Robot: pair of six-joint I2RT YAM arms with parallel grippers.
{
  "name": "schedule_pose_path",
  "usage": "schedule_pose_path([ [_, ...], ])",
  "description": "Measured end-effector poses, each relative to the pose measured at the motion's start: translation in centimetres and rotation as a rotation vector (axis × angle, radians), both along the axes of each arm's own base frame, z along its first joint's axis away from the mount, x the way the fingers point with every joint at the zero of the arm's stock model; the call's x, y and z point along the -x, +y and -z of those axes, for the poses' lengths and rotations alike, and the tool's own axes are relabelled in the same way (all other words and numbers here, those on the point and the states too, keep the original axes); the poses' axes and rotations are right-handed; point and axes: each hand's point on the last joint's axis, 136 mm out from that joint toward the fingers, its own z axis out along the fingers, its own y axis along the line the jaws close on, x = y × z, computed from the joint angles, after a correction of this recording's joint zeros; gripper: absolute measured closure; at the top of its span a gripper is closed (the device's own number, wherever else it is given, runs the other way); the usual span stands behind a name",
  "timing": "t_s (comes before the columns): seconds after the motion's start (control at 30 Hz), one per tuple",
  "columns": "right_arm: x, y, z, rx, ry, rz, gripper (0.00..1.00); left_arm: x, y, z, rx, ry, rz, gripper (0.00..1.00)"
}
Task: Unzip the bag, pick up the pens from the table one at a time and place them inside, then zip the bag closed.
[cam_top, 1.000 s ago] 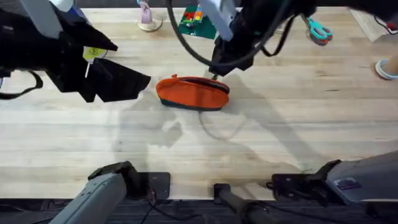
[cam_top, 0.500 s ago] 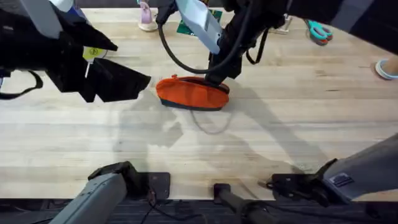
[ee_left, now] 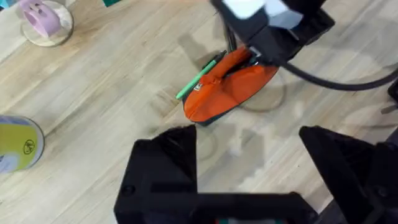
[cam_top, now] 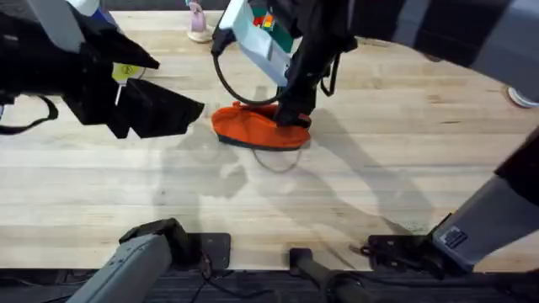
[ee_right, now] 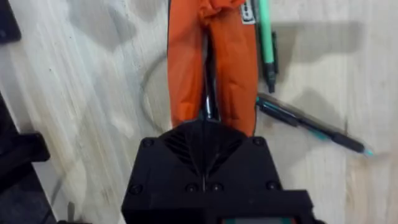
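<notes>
Along the near edge of the table (cam_top: 354, 177), two arm bases and a stretch of pale planks with visible seams and faint shadows. Farther in, at mid-table, the orange bag (cam_top: 253, 126) lying lengthwise on its dark base, zipper running up the middle as seen from the right wrist. Pressed onto its right end, the right gripper (cam_top: 292, 114), black fingers together at the zipper line; cannot tell whether anything is pinched between them. Just beside the bag on its far side, a green pen (ee_right: 266, 37) lying along the fabric and touching it, and a black pen (ee_right: 311, 127) angled across the wood close to the green one's tip. Off to the left, raised above the planks and well apart from the bag, the left gripper (ee_left: 249, 158), its two black fingers spread wide with nothing between. Beyond, near the far edge, a pink object on a round base (cam_top: 199, 23) and a green board (cam_top: 268, 25) partly hidden behind the right arm. Near the left gripper in its wrist view, a yellow-and-white can (ee_left: 18, 149).
</notes>
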Motion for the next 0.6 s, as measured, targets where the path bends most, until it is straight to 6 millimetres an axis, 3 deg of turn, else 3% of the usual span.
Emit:
schedule_pose_path([
  [0.23, 0.1, 0.4, 2.3, 0.010, 0.052, -0.023, 0.969, 0.0, 0.0, 0.0, 0.000, 0.000, 0.000, 0.007],
  [0.5, 0.2, 0.5, 2.3, 0.007, 0.055, -0.030, 0.963, 0.0, 0.0, 0.0, 0.000, 0.000, 0.000, 0.006],
  [0.53, 0.2, 0.5, 2.3, 0.007, 0.055, -0.030, 0.917, 0.0, 0.0, 0.0, 0.000, 0.000, 0.000, 0.007],
  [0.6, 0.2, 0.5, 2.3, 0.007, 0.055, -0.030, 0.662, 0.0, 0.0, 0.0, 0.000, 0.000, 0.000, 0.007],
])
